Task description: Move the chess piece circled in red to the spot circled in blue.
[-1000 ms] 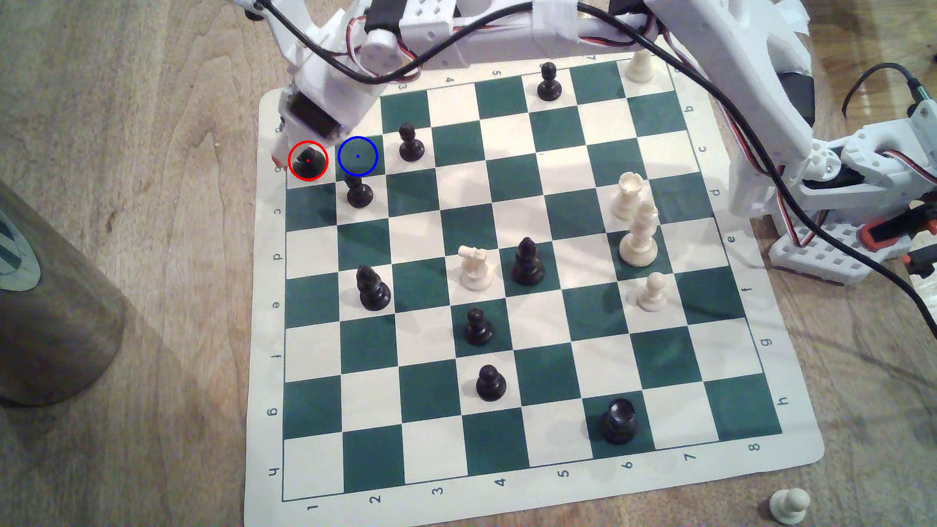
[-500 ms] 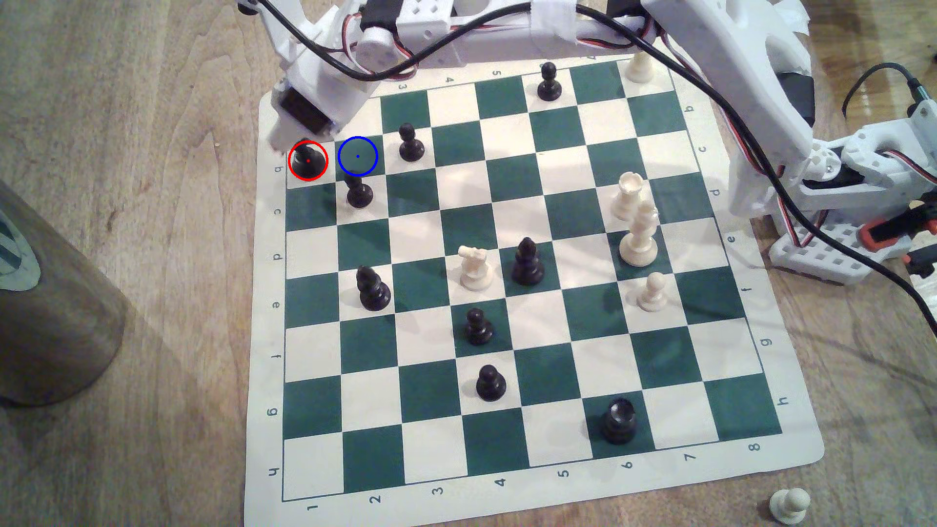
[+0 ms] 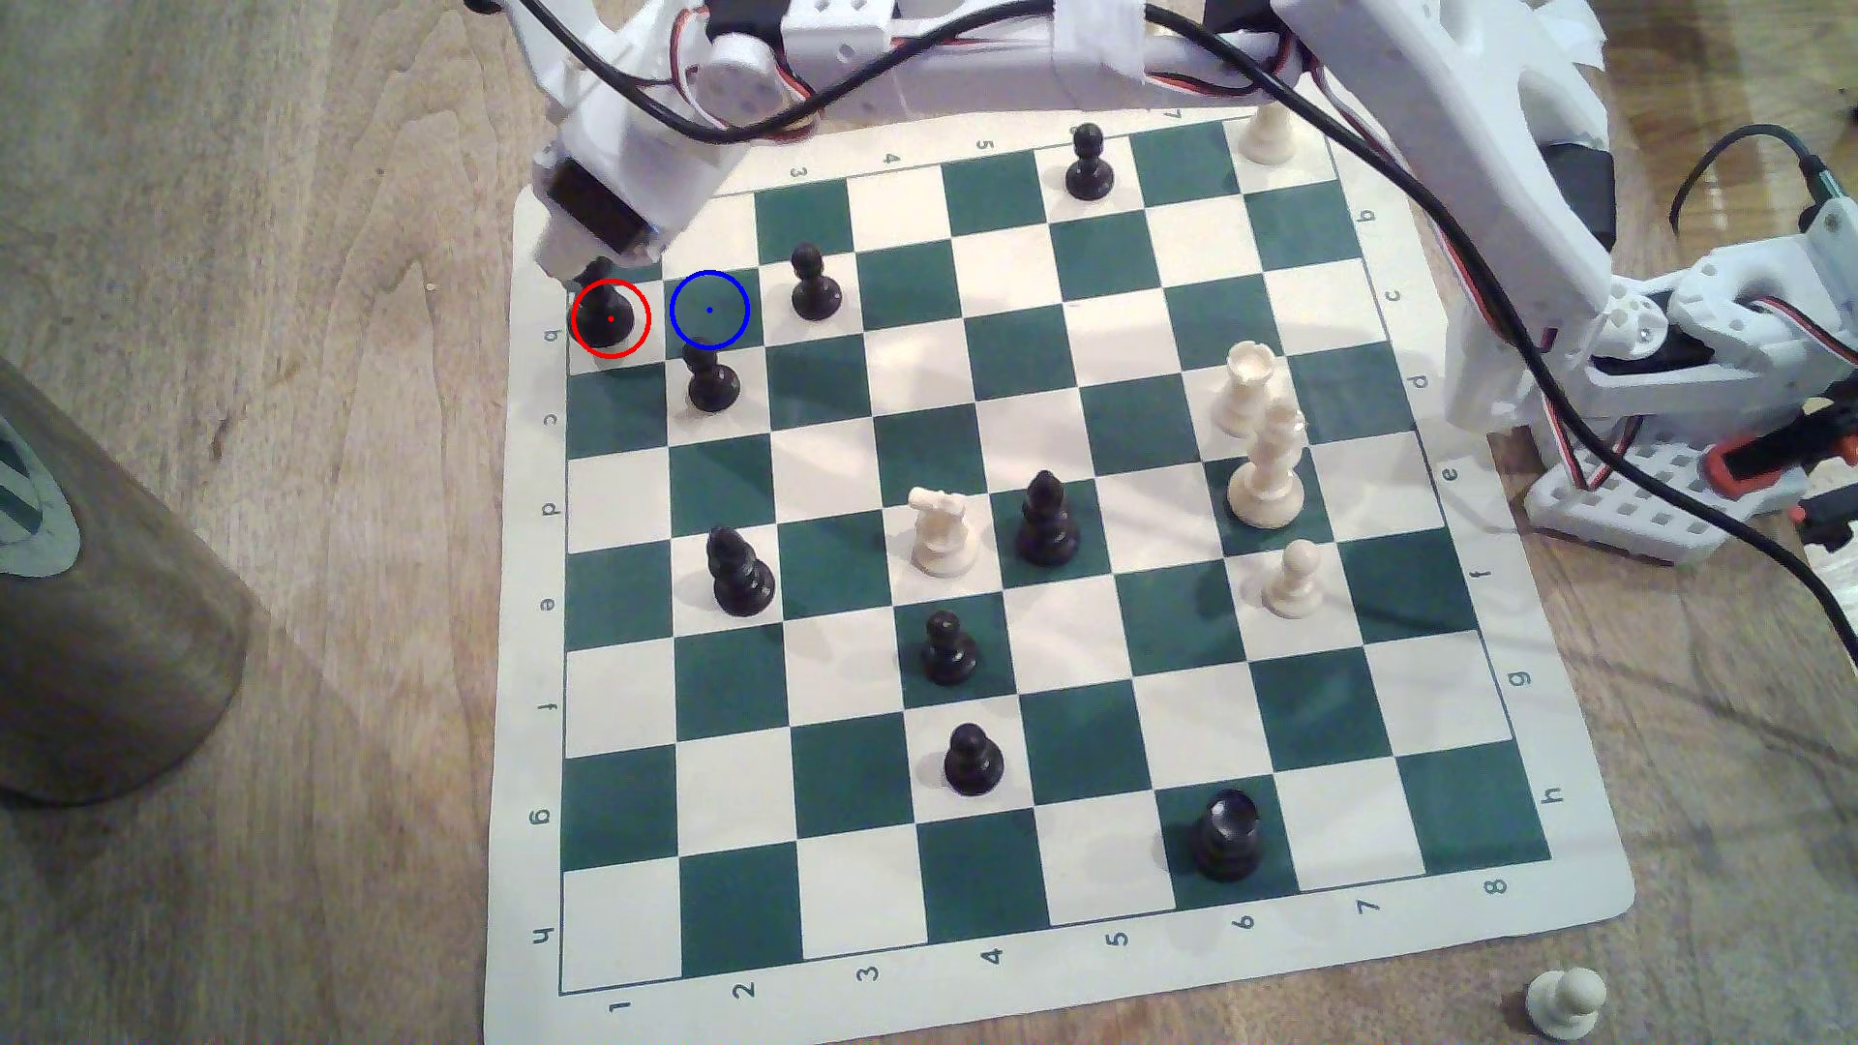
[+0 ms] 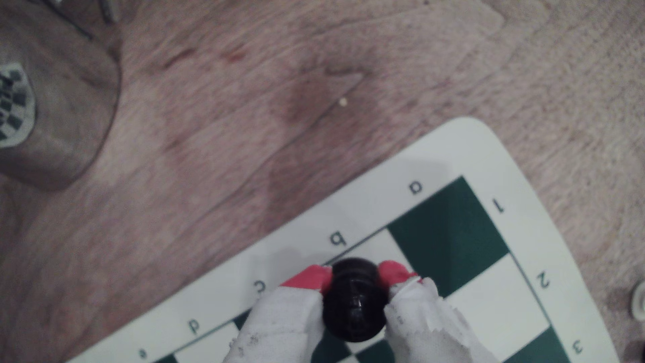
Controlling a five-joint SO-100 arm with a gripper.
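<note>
Gripping the piece between my red-tipped fingers, I have my gripper closed on its upper body, one finger on each side, as the wrist view shows. In the exterior view the piece stands in the red ring on the cream square at the board's far left edge, row b, column 1. Whether its base has left the square I cannot tell; it looks at most barely raised.

I judge the step in hand to be the lift after the grasp. Next comes a short sideways carry to the spot, the green square adjoining on the exterior view's right, then a straight set-down and release.

Room is tight on that side. A pawn stands just beside the spot on the near square, and another pawn sits on the square beyond it, so I should raise the base clear and keep the carry level and short. On the other side, the board's border and bare wooden surface lie open, with a brown cylinder well apart.
</note>
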